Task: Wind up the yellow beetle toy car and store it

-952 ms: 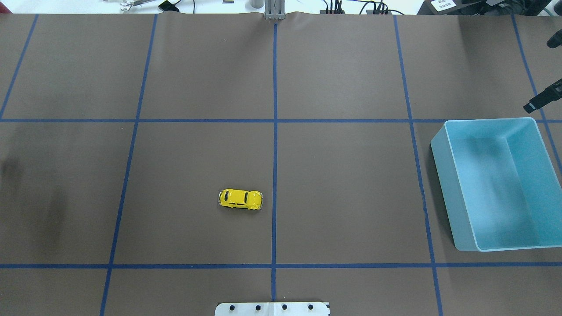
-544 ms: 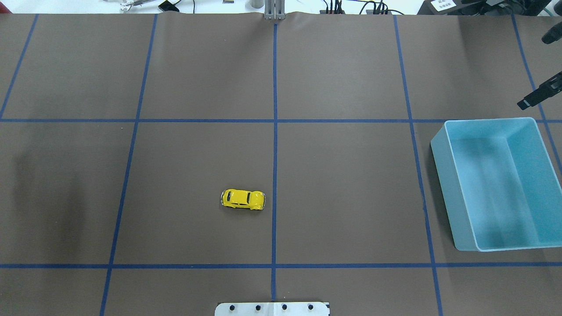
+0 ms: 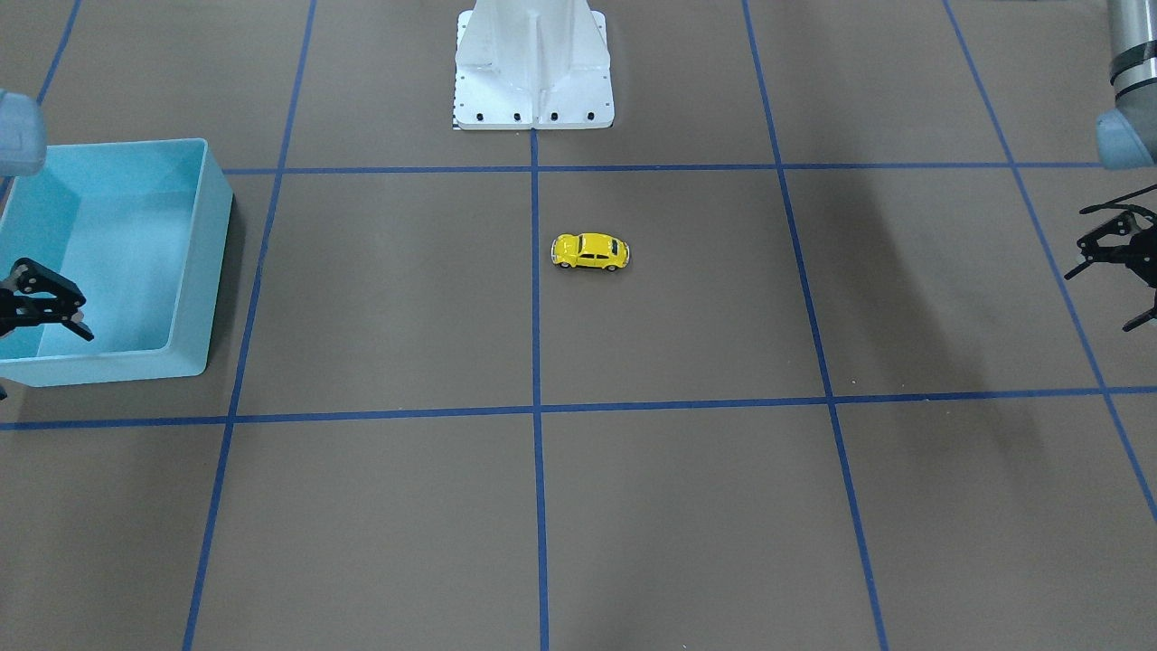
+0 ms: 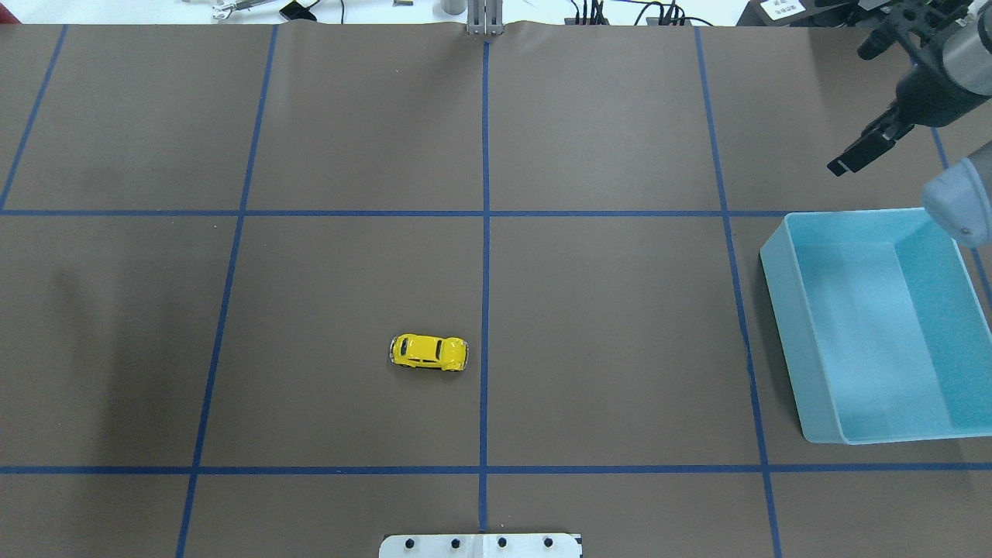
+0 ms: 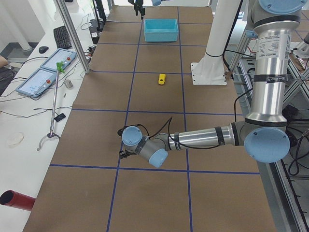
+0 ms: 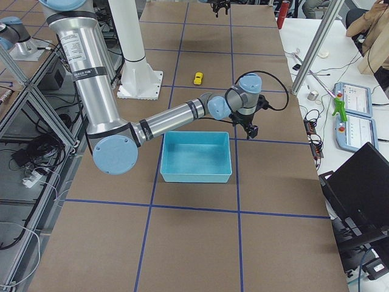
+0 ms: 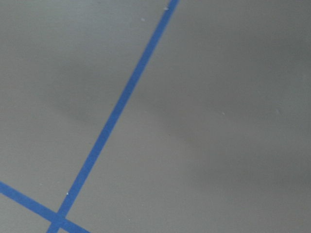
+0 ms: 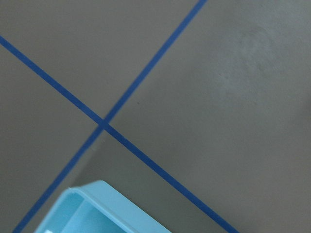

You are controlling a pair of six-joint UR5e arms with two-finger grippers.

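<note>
Upright on its wheels on the brown desk [image 4: 349,116], the yellow beetle toy car [image 4: 428,352], lying lengthwise across the overhead view, just left of the centre blue tape line [image 4: 485,271], touching nothing and well apart from both pincers. Straight toward the robot from it, past one cross line, the white base plate [image 4: 480,545]. Well off toward the robot's right, beyond bare brown cover and two tape lines, a light blue bin [image 4: 777,267], slightly askew to the grid. Hanging past the bin's far side, the right pincer [image 4: 851,108], fingers spread wide apart and empty (only a bin corner and a tape crossing under its wrist camera). At the opposite end of the desk, the left pincer [image 3: 1098,298], likewise splayed and empty, over bare cover. Beyond the desk's far edge, cables [image 4: 620,12] and a white label [image 4: 783,8], print too small to read. On a white side desk [image 5: 29,111] in the left-end view, two control tablets [image 5: 55,60], a keyboard [image 5: 63,36] and a red tube [image 5: 17,200]
</note>
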